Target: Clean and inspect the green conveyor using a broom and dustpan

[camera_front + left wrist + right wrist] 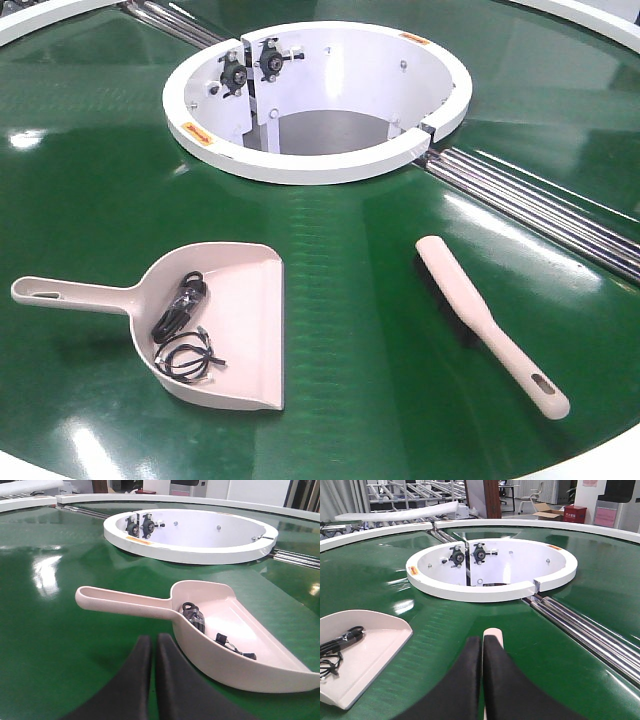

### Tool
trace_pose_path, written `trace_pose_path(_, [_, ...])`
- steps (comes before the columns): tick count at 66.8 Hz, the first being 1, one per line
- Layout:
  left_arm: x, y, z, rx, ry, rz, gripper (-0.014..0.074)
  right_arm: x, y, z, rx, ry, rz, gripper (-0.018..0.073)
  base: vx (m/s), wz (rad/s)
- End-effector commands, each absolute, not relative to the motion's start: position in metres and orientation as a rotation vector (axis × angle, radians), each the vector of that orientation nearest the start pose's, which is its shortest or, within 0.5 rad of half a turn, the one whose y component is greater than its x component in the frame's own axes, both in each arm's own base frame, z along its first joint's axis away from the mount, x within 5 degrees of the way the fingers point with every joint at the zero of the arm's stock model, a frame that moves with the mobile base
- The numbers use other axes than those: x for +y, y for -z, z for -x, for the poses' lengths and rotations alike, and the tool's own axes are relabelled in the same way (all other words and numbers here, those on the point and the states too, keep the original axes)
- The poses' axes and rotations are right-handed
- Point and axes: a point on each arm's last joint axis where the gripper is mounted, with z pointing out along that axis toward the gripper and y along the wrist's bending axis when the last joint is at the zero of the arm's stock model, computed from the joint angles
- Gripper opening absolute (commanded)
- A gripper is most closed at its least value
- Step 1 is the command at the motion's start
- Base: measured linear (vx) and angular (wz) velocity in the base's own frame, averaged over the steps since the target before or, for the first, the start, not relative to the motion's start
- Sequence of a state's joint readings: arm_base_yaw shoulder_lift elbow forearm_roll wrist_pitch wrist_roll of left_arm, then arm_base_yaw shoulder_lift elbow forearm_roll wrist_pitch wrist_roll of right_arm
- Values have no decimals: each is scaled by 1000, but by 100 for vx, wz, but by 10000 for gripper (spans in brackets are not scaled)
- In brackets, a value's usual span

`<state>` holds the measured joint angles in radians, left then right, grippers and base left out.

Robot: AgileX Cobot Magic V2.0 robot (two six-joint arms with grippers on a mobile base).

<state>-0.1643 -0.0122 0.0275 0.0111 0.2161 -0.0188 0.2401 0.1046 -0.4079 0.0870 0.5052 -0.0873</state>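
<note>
Conveyor: I see a green belt (pixel 330 250) curving round a white central ring (pixel 320 165); bare steel rollers (pixel 540 205) run from the ring toward the far-right edge.

Dustpan: beige dustpan (pixel 225 325) lying flat on the belt near the near-left edge, handle pointing left, open mouth facing right.

Pan contents: a bundled black cable (pixel 185 325) and, nearer, a thinner looped one sit inside the pan, against its back wall — nothing else I can make out in it.

Broom: beige hand brush (pixel 490 325) lying on the belt toward the near-right edge, head toward the ring, handle with its hang-hole toward the near edge.

Left gripper: left gripper (pixel 154 645) hangs just short of the dustpan handle; its fingers (pixel 137 675) are pressed together with only a slit between them, pinching nothing.

Right gripper: right gripper (pixel 482 647) hangs short of the brush, whose pale end shows just beyond the tips; fingers (pixel 462 680) pressed together, nothing between them.

Belt surface: no loose debris visible to me apart from glare patches.

Step in hand: my reading — both tools are set down and the cables lie in the pan. This fits a sweep already gathered as well as a pan that simply arrived holding the cables; one view cannot separate them.

Next move: either way, any pick-up calls for the fingers to spread before closing across a handle.
</note>
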Motion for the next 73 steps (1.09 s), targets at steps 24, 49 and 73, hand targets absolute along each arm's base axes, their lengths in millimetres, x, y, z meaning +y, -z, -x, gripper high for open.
trace_pose_path(24, [-9, -189, -55, 1630, 137, -117, -6, 4, -309, -32, 1554, -34, 193, -8, 0, 0])
trace_pose_path(49, [-9, -189, -55, 1633, 137, -117, -6, 5, -214, -57, 1381, -34, 80, -8, 0, 0])
trace_pose_path(73, [-9, -188, -55, 1638, 137, -118, -6, 11, -210, -54, 1414, -79, 212, -8, 0, 0])
